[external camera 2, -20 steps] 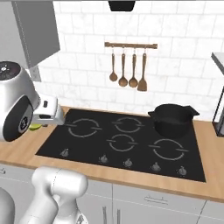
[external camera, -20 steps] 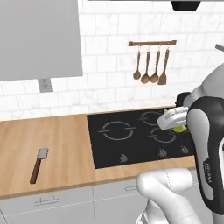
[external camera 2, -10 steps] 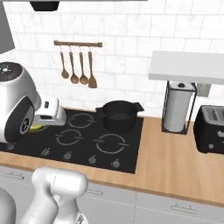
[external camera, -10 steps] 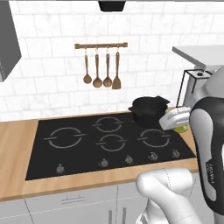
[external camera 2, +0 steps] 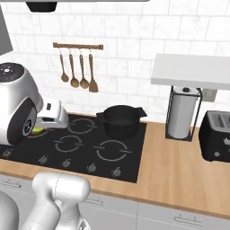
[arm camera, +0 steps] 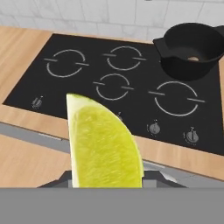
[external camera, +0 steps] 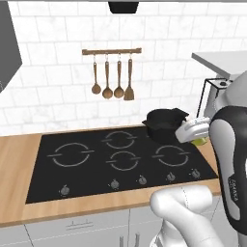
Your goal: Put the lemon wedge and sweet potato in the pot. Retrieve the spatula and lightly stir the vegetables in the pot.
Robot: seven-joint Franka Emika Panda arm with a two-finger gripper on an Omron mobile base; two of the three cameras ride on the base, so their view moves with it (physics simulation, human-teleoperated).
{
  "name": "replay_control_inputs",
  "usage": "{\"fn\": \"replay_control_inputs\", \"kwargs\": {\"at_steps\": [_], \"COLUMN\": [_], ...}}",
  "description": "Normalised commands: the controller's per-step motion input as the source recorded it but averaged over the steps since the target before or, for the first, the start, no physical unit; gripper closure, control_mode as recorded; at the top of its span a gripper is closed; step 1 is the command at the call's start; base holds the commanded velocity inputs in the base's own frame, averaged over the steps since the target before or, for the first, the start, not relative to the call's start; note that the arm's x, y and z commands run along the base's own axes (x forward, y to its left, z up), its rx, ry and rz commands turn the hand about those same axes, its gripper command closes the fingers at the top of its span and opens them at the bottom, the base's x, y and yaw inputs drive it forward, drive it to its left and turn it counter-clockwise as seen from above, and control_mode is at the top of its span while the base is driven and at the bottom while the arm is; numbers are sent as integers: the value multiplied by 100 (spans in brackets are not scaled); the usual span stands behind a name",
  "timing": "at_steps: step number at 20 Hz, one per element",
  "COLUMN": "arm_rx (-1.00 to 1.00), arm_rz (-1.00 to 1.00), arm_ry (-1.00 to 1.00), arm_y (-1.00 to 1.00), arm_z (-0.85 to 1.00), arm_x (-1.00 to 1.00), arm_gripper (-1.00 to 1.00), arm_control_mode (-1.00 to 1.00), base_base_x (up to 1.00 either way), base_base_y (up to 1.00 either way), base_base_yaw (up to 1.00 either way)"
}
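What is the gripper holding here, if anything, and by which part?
The lemon wedge, gripped at its lower end; the exact contact is hidden at the hand view's bottom edge.

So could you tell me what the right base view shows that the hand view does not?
Right base view alone: a paper towel roll in its stand, a toaster on the counter to the right, and wooden utensils hanging on a wall rail. Hand view alone: the lemon wedge close up, held at the fingers, and something small and brownish inside the pot. Both: the pot, the black cooktop and the wooden counter.
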Motion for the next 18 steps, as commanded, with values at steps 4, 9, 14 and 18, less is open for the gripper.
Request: {"fn": "replay_control_inputs", "kwargs": {"at_steps": [4, 9, 14, 18], "arm_rx": [1, 16, 9, -1], "arm_rz": [0, -21, -19, -7], "arm_ry": [0, 12, 24, 12], "arm_y": [-5, -47, -53, -45], "arm_z": [0, -6, -20, -43], "arm_x": [0, 26, 73, 100], "arm_gripper": [100, 100, 100, 100], "arm_control_mode": [-100, -100, -100, -100], "base_base_x": [0, 0, 0, 0], "base_base_y": [0, 0, 0, 0], "base_base_yaw": [0, 0, 0, 0]}}
